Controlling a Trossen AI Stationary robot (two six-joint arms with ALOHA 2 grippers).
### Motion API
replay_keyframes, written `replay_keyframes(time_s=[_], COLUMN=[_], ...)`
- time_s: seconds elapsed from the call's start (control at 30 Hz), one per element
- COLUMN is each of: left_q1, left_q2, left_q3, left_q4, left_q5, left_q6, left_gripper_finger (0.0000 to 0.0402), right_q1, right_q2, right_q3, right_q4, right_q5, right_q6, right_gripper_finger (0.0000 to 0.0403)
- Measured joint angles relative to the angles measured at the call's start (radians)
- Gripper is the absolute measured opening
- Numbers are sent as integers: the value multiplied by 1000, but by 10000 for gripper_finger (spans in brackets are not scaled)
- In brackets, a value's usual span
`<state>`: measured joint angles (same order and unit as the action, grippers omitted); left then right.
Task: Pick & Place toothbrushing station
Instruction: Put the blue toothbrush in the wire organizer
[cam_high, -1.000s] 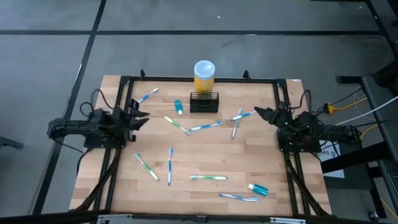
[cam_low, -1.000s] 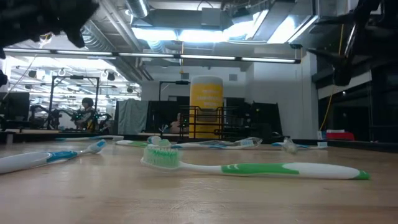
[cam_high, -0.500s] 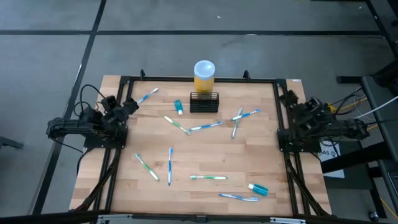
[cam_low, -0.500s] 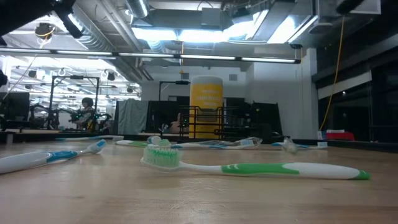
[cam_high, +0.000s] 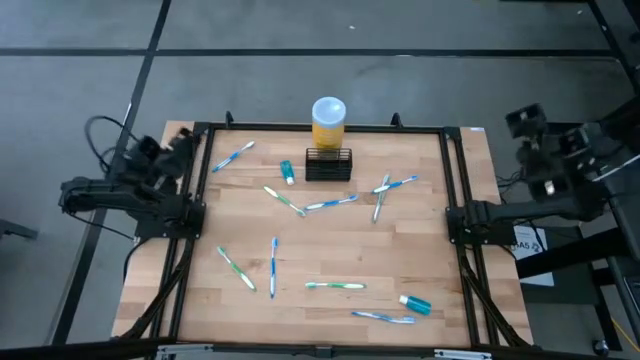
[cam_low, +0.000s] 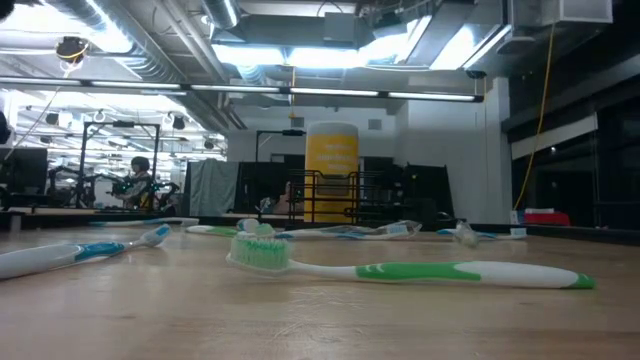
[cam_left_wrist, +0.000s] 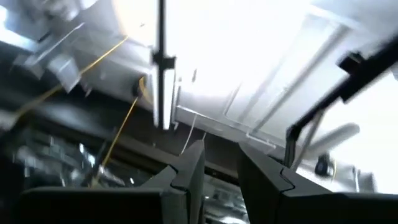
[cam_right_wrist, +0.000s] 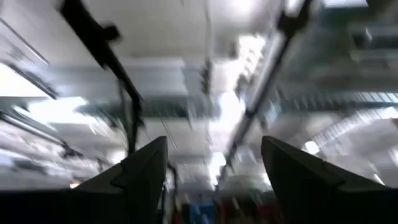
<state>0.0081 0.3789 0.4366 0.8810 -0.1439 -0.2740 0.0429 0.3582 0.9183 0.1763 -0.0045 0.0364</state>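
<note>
The toothbrushing station (cam_high: 329, 163), a small black wire-mesh holder, stands on its base near the table's far edge, just in front of a yellow cylinder (cam_high: 329, 120) with a white top. The low view shows the station (cam_low: 330, 197) far back. My left gripper (cam_high: 182, 137) is raised over the table's left edge, far from the station. In its wrist view the left gripper (cam_left_wrist: 221, 152) points up at the ceiling, narrowly open and empty. My right gripper (cam_high: 523, 119) is raised beyond the right edge. The right gripper (cam_right_wrist: 213, 142) stands wide open and empty.
Several toothbrushes lie scattered on the wooden table, among them a green one (cam_low: 400, 268) near the low camera. Two teal toothpaste tubes (cam_high: 287, 172) (cam_high: 415, 303) lie flat. A black frame (cam_high: 320, 128) borders the work area. Cables hang off both arm bases.
Both arms have risen and tipped their grippers upward, drawing back from over the table toward its left and right edges. My right gripper has risen more and rolled about its own axis. Both have left the low view. Nothing on the table has moved.
</note>
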Motion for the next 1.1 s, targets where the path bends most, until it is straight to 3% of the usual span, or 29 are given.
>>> replay_keyframes(time_s=[0.07,0.13,0.27,0.37,0.47,0.6,0.67,0.8,0.9,1.1], left_q1=[-11,-22,-32,-33,-33,-40,-52,-76,-91,-115], left_q2=[51,95,192,267,329,389,403,406,401,397], left_q3=[105,200,393,527,650,776,812,825,825,825], left_q4=[-67,-181,-445,-642,-826,-976,-1023,-1046,-1064,-1121], left_q5=[16,9,-38,-109,-193,-309,-353,-434,-458,-468], left_q6=[81,132,192,234,299,365,398,450,451,398], left_gripper_finger=[88,88,88,88,88,88,88,88,88,88], right_q1=[0,0,0,0,0,0,-1,0,0,0], right_q2=[22,51,135,204,282,422,499,647,720,775], right_q3=[118,196,254,302,386,556,632,730,752,753], right_q4=[-228,-327,-291,-282,-397,-780,-991,-1188,-1191,-1042], right_q5=[76,88,-97,-135,3,365,463,445,359,350], right_q6=[-8,-55,-156,-215,-255,-234,-170,-46,-15,87], right_gripper_finger=[263,263,263,262,262,262,262,262,262,262])
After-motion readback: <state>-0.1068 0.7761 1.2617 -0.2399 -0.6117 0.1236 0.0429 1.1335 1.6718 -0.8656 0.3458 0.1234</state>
